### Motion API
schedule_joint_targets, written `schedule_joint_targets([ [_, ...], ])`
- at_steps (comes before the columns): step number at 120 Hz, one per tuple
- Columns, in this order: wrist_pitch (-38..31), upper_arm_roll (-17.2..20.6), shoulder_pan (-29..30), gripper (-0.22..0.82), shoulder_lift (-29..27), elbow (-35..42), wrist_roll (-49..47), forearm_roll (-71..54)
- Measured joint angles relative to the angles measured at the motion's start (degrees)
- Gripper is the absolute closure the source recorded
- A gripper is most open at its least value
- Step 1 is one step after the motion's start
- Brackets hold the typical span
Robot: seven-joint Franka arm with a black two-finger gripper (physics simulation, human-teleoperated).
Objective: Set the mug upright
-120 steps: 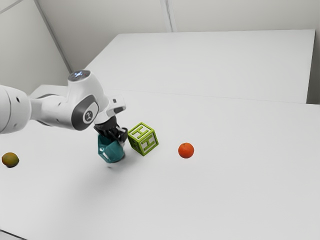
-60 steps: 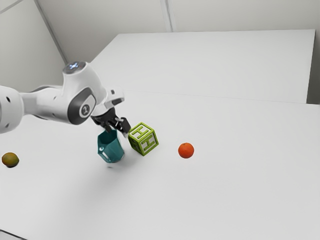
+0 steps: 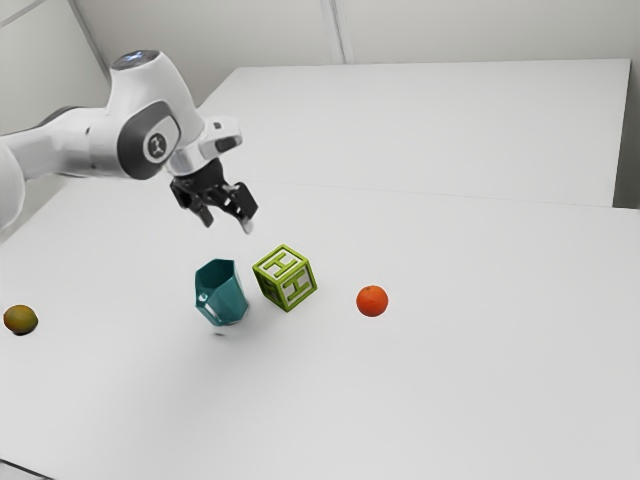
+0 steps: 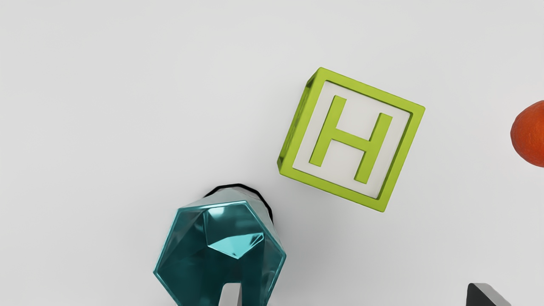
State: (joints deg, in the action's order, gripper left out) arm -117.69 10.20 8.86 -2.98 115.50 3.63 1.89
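White and smooth, the surface (image 3: 450,400) fills the near part of the exterior view. Nearest on it, well off toward the exterior view's left, sits a round brownish-green fruit (image 3: 20,319). Next comes the teal mug (image 3: 226,300), glossy and many-sided, standing upright with its mouth facing up; the wrist view looks down into it. Past it, toward the exterior view's right, lies an orange (image 3: 372,301). Between the two and slightly farther back rests a green-framed block (image 3: 285,278) with a white face and a raised green H, near the mug but apart from it. Above the mug hang my black fingers (image 3: 244,204), spread wide with nothing between them and touching nothing. They hang from the white arm (image 3: 190,100), which reaches in from the exterior view's left. Farther back, beyond a thin seam, stretches a broad white panel (image 3: 430,130), and behind that stand pale walls (image 3: 480,30).
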Motion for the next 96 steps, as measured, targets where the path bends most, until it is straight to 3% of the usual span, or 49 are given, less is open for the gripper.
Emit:
schedule_joint_targets([
  [54,16.62,0.00,-0.83,0.02,2.50,-14.05,-0.18,0.51],
  [96,20.12,0.00,-1.66,0.02,2.94,-18.61,-0.25,0.27],
])
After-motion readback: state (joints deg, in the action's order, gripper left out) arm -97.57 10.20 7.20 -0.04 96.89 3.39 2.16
